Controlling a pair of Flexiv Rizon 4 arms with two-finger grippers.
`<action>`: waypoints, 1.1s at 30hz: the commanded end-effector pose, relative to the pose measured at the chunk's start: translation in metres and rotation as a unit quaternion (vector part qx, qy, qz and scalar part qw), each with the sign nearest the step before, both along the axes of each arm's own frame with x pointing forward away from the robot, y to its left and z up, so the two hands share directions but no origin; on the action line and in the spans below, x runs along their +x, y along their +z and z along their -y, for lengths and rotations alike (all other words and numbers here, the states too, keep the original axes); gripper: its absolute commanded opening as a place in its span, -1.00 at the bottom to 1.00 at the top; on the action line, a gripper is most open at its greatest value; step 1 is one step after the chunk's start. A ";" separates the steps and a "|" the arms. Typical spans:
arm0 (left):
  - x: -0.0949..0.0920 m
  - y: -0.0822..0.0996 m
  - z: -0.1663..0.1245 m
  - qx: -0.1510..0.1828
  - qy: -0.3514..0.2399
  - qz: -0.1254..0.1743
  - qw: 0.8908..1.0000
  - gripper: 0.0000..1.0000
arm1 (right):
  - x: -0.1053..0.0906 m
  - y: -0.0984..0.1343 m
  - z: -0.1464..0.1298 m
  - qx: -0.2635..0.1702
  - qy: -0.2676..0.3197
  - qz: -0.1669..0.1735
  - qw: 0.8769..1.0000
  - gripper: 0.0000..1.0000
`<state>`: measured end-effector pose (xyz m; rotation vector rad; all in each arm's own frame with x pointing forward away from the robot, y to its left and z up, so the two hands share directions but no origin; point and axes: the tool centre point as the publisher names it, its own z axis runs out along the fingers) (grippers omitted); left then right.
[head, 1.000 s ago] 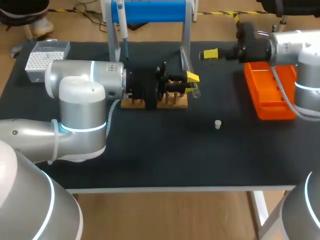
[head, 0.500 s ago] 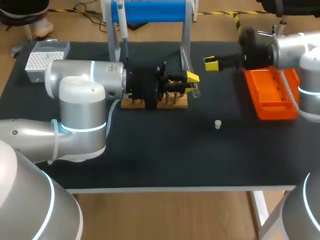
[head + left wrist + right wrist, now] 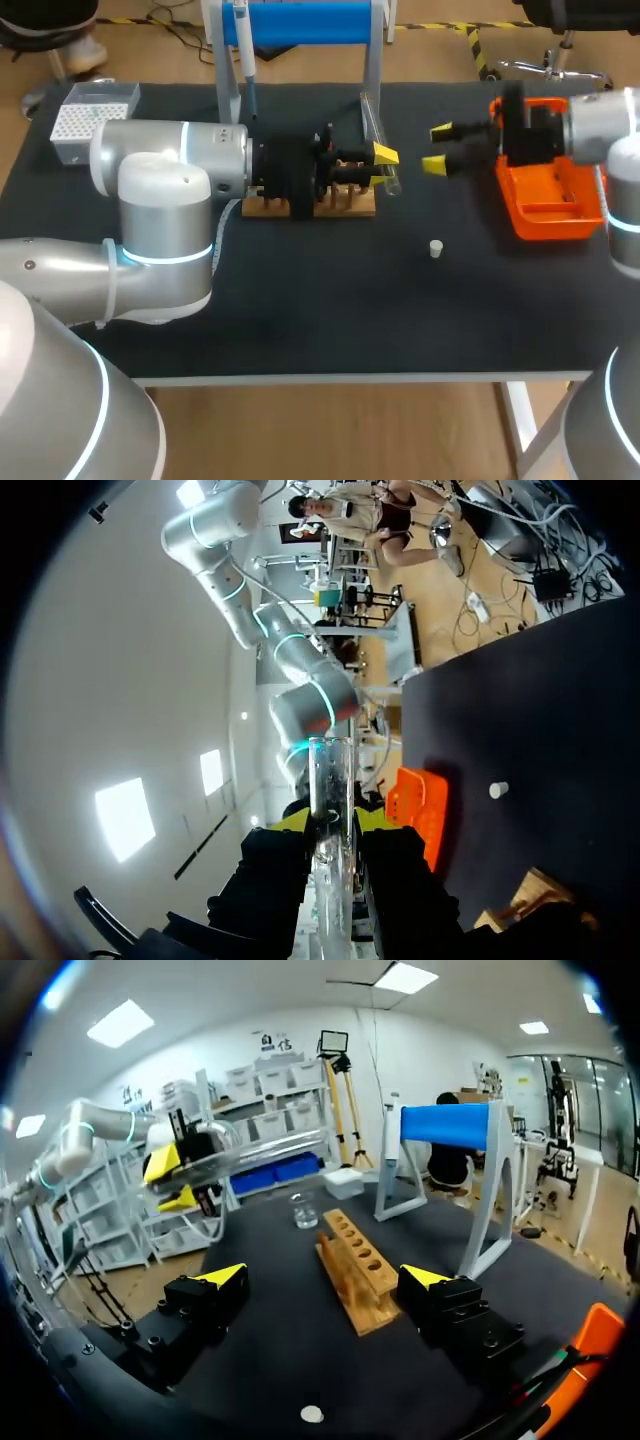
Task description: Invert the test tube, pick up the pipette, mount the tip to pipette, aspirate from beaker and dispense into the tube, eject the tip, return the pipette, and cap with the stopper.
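My left gripper [image 3: 384, 165] is shut on a clear test tube [image 3: 372, 125], which slants above the right end of the wooden rack [image 3: 350, 205]. In the left wrist view the test tube [image 3: 329, 800] runs out between the fingers of that gripper [image 3: 330, 825]. My right gripper [image 3: 438, 148] stands open and empty just right of the tube, its fingers to the left of the orange tray [image 3: 555, 205]. In the right wrist view the right gripper [image 3: 325, 1280] faces the rack [image 3: 355, 1265], the beaker [image 3: 303, 1210] and the held tube [image 3: 260, 1155]. The pipette [image 3: 243, 50] hangs on the blue stand [image 3: 300, 20]. The white stopper [image 3: 436, 248] lies on the mat.
A tip box [image 3: 85, 115] sits at the back left corner. The blue stand's legs [image 3: 372, 60] rise just behind the rack. My left arm's bulky body [image 3: 165, 220] covers the left part of the table. Dark mat lies open in front of the rack and around the stopper.
My right gripper has come forward from the back right and turned, so its fingers now stand open beside the tube. The left arm and tube have stayed still.
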<state>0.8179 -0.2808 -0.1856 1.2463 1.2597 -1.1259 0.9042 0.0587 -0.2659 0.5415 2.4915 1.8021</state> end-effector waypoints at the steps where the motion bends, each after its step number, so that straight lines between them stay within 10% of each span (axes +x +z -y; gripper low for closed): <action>1: 0.000 0.001 0.000 0.002 0.000 0.000 1.000 -1.00 | -0.018 -0.008 -0.015 -0.029 -0.087 0.036 0.995 1.00; 33: 0.000 0.001 0.000 0.002 0.000 0.000 1.000 -1.00 | 0.008 -0.077 -0.060 -0.081 -0.058 0.062 0.993 1.00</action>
